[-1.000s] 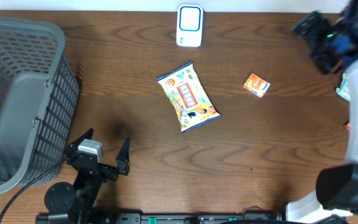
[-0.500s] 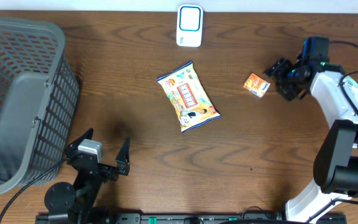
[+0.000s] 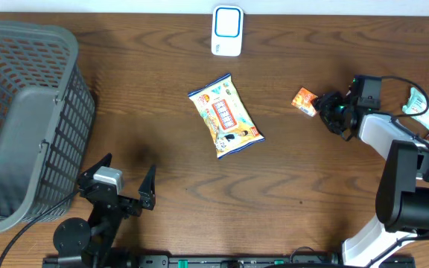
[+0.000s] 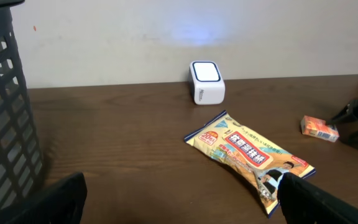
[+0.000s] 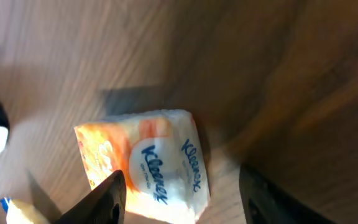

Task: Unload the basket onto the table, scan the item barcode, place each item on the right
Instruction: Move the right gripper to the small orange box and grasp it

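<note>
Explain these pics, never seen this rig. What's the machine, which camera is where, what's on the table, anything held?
Two robot arms sit at a wooden table. One picture looks straight down from above; the other two come from a camera on each wrist, looking past that arm's own jaws. The left arm rests at the bottom edge, jaws wide open, empty. On the table: a grey mesh basket, a white scanner with a blue face, a yellow snack bag and a small orange Kleenex pack. The right arm has part-open jaws at the Kleenex pack; nothing is held yet.
</note>
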`<action>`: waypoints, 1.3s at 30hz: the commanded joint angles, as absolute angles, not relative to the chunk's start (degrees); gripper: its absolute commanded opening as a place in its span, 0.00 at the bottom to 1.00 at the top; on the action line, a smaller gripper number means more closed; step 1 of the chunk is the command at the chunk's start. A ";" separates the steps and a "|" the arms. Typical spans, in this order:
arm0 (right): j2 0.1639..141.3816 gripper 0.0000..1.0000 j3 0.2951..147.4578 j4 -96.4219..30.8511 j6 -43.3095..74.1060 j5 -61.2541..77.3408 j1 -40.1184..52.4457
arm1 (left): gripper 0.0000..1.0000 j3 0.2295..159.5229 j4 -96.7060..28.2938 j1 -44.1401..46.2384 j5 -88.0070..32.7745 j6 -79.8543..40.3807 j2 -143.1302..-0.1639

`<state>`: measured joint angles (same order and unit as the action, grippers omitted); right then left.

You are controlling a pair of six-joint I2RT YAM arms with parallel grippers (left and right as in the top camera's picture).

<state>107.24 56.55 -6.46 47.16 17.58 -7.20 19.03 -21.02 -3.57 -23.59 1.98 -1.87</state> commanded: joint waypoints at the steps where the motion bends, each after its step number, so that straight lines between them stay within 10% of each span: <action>1: 107.18 0.54 54.17 -5.50 48.21 14.66 -7.27 | 0.98 19.33 -20.97 -3.36 -23.29 2.76 -1.78; 17: 115.24 0.29 53.45 -2.13 45.50 16.25 -5.17 | 0.98 19.33 -20.97 -3.36 -23.29 2.76 -1.78; 20: 118.04 0.01 53.45 -2.13 44.88 16.23 -4.47 | 0.98 19.33 -20.97 -3.36 -23.27 2.76 -1.78; 39: 87.11 0.01 53.45 -26.00 44.21 32.86 -4.40 | 0.98 19.33 -20.97 -3.36 -23.29 2.76 -1.78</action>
<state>94.98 53.12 -23.29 42.94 27.49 -4.93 19.03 -21.02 -3.57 -23.59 1.98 -1.89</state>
